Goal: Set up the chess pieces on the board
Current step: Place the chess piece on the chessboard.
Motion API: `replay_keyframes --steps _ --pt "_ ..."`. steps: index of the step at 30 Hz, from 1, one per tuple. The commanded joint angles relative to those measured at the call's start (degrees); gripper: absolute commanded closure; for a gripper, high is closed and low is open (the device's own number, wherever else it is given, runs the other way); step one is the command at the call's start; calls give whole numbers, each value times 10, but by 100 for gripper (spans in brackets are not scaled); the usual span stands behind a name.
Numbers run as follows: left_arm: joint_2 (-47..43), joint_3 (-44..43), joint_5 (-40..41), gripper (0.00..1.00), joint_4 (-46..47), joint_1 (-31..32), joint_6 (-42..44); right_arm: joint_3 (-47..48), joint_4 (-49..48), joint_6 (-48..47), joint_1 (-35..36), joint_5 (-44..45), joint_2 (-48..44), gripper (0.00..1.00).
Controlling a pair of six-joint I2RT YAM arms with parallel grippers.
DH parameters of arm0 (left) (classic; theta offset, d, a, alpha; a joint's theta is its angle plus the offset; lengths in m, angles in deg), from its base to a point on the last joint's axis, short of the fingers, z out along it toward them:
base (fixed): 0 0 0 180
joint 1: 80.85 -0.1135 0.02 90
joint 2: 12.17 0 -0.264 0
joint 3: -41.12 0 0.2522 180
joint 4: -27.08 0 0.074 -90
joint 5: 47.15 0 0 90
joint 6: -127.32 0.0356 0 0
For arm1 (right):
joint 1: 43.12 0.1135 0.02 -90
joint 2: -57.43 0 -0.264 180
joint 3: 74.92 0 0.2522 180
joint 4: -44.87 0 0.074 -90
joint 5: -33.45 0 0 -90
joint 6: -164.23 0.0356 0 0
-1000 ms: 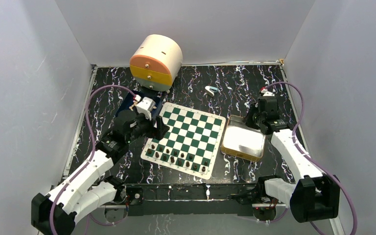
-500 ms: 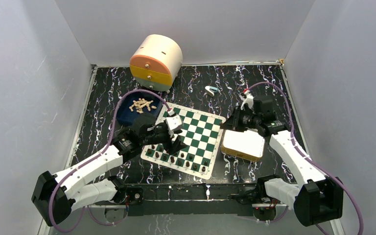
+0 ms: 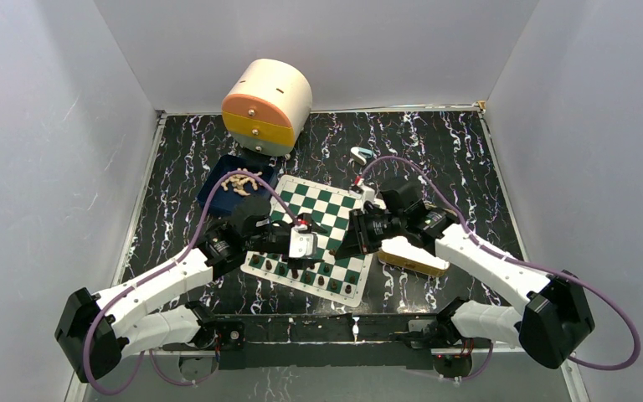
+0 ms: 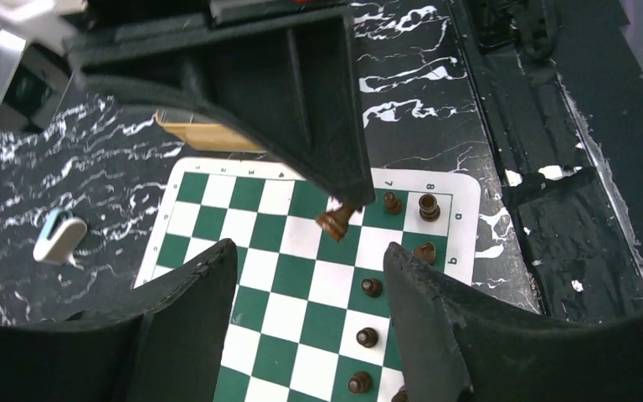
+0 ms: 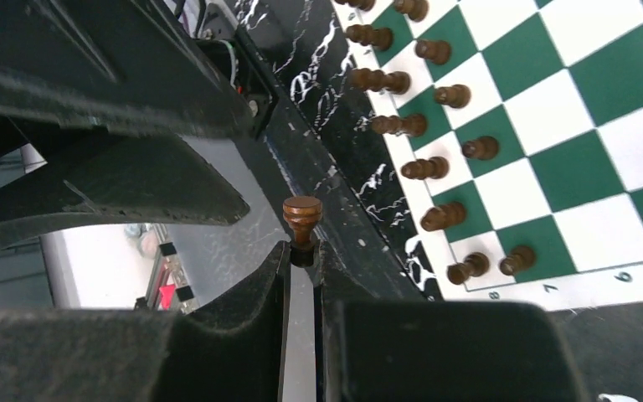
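The green-and-white board (image 3: pixel 335 209) lies mid-table, with dark brown pieces (image 3: pixel 301 272) in two rows along its near edge. My right gripper (image 3: pixel 341 249) hovers over the board's near half, shut on a dark brown piece (image 5: pixel 301 219) that sticks out past its fingertips. The left wrist view shows this piece (image 4: pixel 337 220) tilted above the board (image 4: pixel 276 285). My left gripper (image 3: pixel 314 255) is open and empty just left of the right one, its fingers (image 4: pixel 192 310) spread above the squares. Pale pieces (image 3: pixel 239 182) lie in a blue tray (image 3: pixel 214 191).
A metal tin (image 3: pixel 419 258) sits at the board's right edge, partly under the right arm. A round drawer unit (image 3: pixel 266 105) stands at the back. A small white-and-teal object (image 3: pixel 360 154) lies behind the board. Grey walls enclose the table.
My left gripper moved from the blue tray to above the board's near rows. My right gripper swung left from the tin to over the board, holding the dark piece.
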Motion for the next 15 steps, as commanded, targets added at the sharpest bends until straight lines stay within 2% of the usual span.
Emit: replay_keyframes --steps 1,4,15 --pt "-4 2 -72 40 7 2 53 41 -56 32 26 -10 12 85" --pt "-2 4 -77 49 2 2 59 44 -72 41 32 -13 19 85" --pt "9 -3 -76 55 -26 3 86 45 -99 53 37 -41 16 85"
